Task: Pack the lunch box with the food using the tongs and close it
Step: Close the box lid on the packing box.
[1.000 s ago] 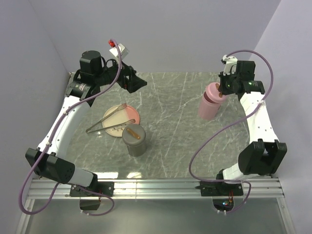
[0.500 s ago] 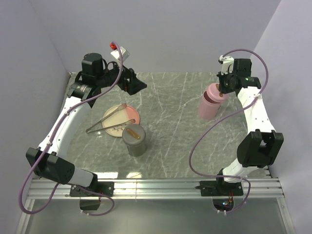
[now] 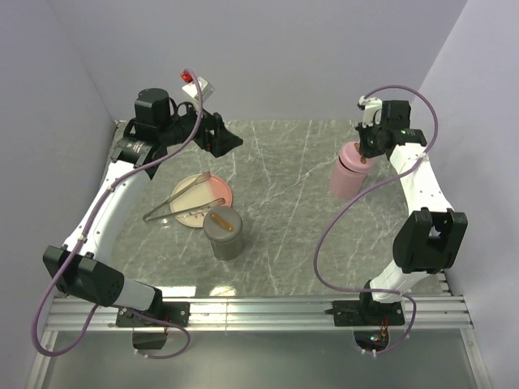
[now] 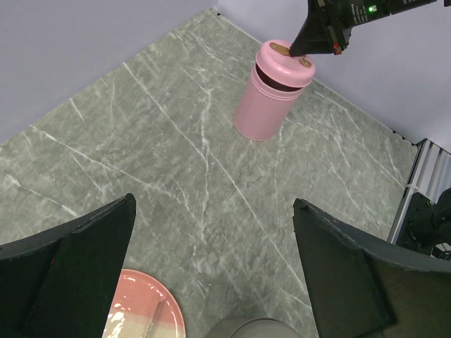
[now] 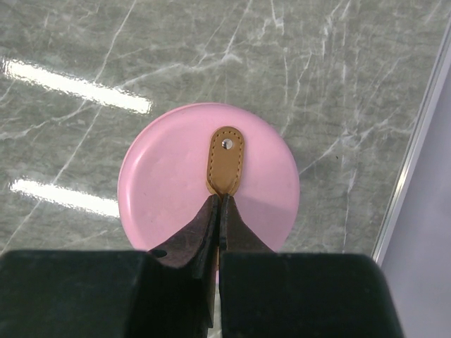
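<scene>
I have a broad bare stretch of table (image 3: 284,211) between the grey jar (image 3: 223,233) and the pink box (image 3: 347,180), wide enough for either arm to cross. On the left, the jar stands at the plate's (image 3: 224,191) near rim and the tongs (image 3: 172,200) lie across the plate, crowding any low approach from the front. My right gripper (image 5: 220,204), pinched on the lid strap (image 5: 226,155), covers the box's top.

White arms (image 3: 109,198), black joints (image 3: 87,277), purple cables (image 3: 316,261)

Pink canister (image 4: 266,98) — right tool (image 4: 296,52) at strap (image 4: 280,48)
</scene>
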Robot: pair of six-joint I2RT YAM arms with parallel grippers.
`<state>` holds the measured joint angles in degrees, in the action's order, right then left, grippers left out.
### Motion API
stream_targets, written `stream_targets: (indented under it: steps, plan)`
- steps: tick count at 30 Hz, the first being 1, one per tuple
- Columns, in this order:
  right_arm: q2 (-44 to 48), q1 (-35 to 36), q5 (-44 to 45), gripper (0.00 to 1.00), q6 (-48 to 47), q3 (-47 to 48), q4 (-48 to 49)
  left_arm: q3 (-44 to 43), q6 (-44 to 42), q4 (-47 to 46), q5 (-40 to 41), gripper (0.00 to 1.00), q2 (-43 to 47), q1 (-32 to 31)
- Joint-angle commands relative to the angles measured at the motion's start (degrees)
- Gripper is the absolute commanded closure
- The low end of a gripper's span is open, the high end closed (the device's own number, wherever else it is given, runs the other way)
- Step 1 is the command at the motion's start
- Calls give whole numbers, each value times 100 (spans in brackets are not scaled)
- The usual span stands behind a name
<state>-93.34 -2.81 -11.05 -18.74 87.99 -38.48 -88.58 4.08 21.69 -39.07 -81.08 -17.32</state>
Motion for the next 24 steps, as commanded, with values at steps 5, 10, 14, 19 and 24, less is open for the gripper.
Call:
stream_targets:
  steps: [5, 10, 14, 19, 24]
  plan:
    - [158, 166, 129, 100, -85, -18, 288, -116, 76, -218, 5, 0, 198, 80]
    - [123, 246, 199, 100, -147, -62, 236, -99, 58, -201, 31, 1, 206, 89]
    - [35, 254, 322, 100, -130, -71, 183, -81, 85, -218, 22, 1, 198, 97]
    - [70, 254, 629, 100, -217, -185, 306, -46, 93, -244, 13, 1, 207, 97]
    - [114, 254, 674, 100, -288, -255, 341, -11, 120, -280, -4, 1, 198, 106]
